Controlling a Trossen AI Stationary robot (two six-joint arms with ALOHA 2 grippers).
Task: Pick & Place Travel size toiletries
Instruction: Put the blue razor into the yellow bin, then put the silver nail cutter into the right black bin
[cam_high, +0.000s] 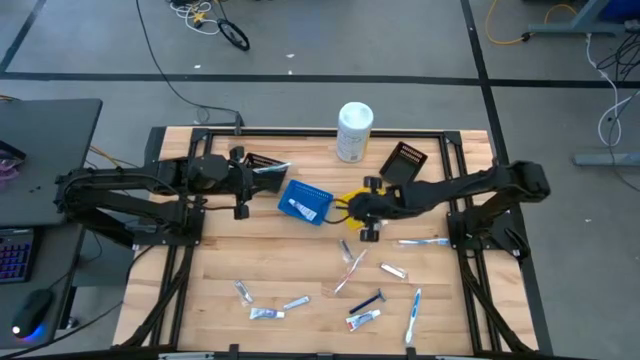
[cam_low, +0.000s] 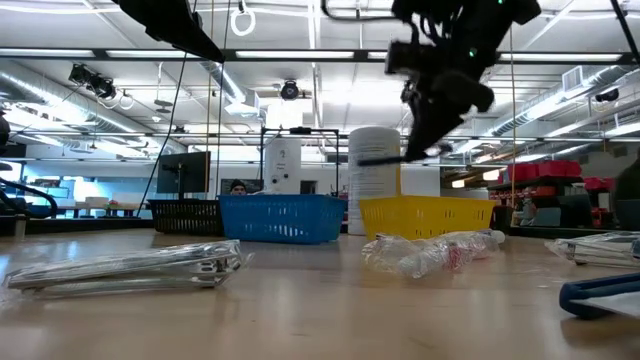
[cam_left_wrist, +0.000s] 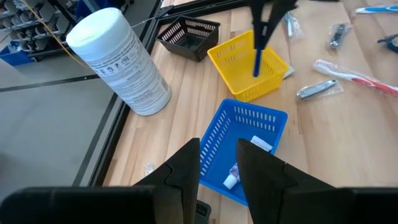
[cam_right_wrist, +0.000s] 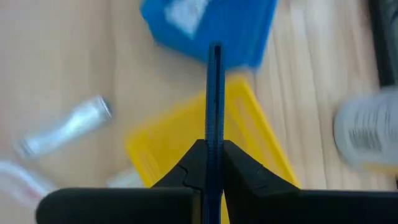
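On the wooden worktop, the right tool is clamped on a slim dark-blue razor whose long axis points down into the yellow bin directly beneath. The left tool, narrowly parted and empty, hovers over the black bin beside the blue one. The high view and the left wrist view show the tubes inside the blue bin.
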